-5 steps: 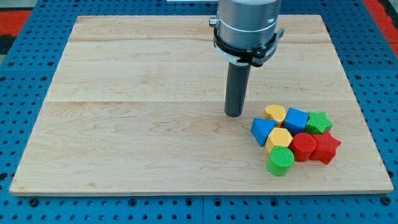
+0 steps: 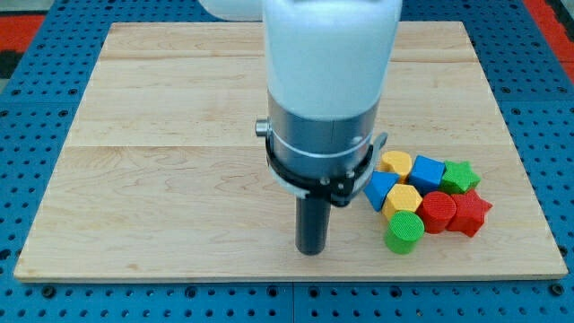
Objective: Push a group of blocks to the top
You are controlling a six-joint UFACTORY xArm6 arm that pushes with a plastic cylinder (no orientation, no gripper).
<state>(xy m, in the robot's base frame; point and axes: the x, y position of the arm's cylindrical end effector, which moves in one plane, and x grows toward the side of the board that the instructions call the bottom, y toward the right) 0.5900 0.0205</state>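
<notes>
A tight cluster of blocks sits at the board's lower right: a blue triangle (image 2: 380,189), a yellow block (image 2: 395,163), a blue cube (image 2: 428,171), a green star (image 2: 460,177), a yellow hexagon (image 2: 403,199), a red cylinder (image 2: 438,212), a red star (image 2: 469,214) and a green cylinder (image 2: 404,233). My tip (image 2: 311,250) rests on the board near the bottom edge, left of the green cylinder and apart from every block. The arm's body hides part of the blue triangle.
The wooden board (image 2: 179,135) lies on a blue pegboard table (image 2: 27,135). A red area (image 2: 22,22) shows at the view's top left corner, and another (image 2: 552,13) at the top right.
My tip has moved down and slightly left, from just upper left of the cluster to near the board's bottom edge. The blocks have not moved.
</notes>
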